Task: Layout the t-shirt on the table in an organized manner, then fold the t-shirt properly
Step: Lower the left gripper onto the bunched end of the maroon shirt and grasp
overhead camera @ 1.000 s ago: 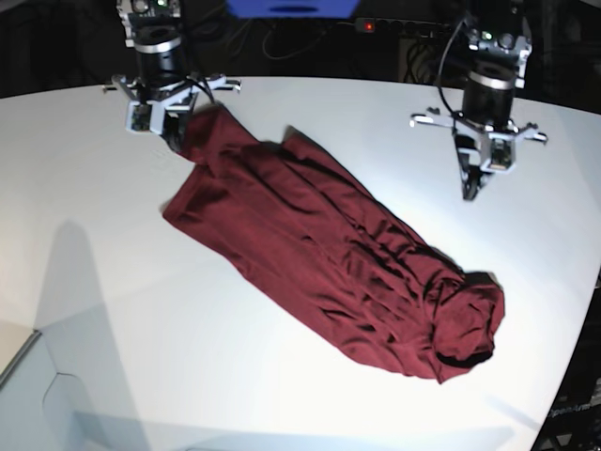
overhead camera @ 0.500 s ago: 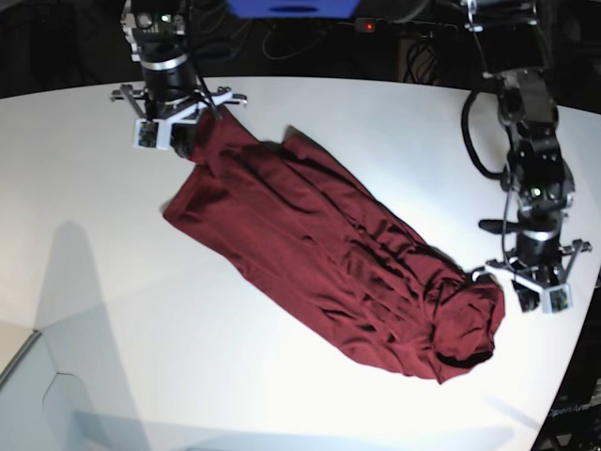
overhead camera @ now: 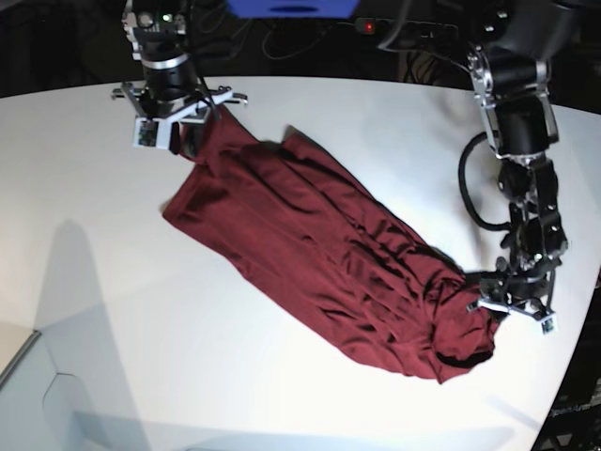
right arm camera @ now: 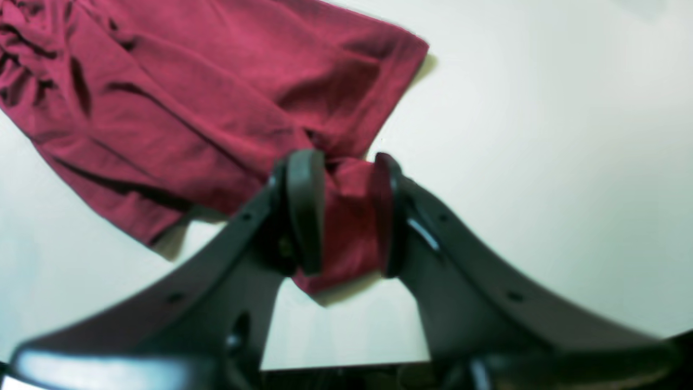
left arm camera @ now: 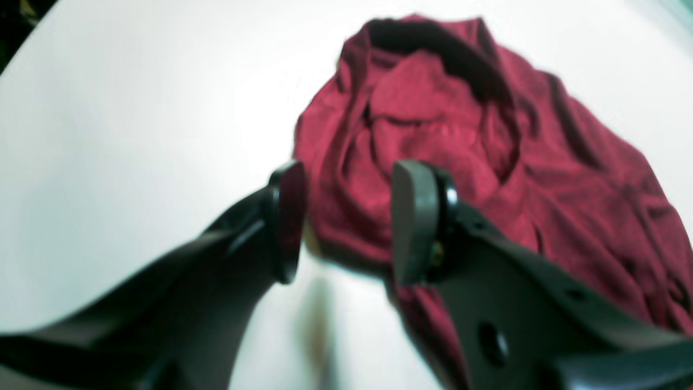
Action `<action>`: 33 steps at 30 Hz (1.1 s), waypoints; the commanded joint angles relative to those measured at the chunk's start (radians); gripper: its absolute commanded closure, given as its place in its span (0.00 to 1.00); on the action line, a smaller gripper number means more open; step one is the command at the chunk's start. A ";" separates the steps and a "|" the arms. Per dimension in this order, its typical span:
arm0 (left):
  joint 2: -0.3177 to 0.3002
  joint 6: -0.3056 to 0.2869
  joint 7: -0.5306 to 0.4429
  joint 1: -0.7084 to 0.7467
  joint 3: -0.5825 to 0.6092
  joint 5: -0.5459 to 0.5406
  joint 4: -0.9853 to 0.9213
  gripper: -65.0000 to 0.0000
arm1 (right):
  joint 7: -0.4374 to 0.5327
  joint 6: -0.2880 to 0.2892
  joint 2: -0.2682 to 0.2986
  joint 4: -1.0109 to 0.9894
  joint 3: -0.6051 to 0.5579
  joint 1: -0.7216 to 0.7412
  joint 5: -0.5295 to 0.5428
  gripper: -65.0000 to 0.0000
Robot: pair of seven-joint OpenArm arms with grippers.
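Lying rumpled on the smooth white counter [overhead camera: 84, 188], the wrinkly dark maroon knit t-shirt [overhead camera: 329, 258] stretches between both pincers. Right pincer [right arm camera: 338, 214] has a bunched corner between its jaws; left pincer [left arm camera: 346, 222] gapes part-open over the crumpled end.

White curved-edge table [overhead camera: 310, 113]; wrinkled maroon t-shirt [overhead camera: 319, 244] lying diagonally across it, 11 o'clock to 4 o'clock.

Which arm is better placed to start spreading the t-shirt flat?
Right, probably. The right gripper has a fold of the t-shirt between its jaws at the far corner. The left gripper has open jaws at the bunched end, pinching nothing yet.
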 commanded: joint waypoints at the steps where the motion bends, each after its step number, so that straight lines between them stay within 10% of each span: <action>1: -0.007 0.000 -0.037 -0.030 -0.003 -0.004 0.002 0.61 | 0.029 0.001 -0.004 0.016 -0.003 -0.009 0.001 0.73; 33: 0.073 0.003 -0.179 -0.012 -0.001 0.006 -0.127 0.61 | 0.029 0.003 0.053 0.015 0.002 -0.009 0.001 0.73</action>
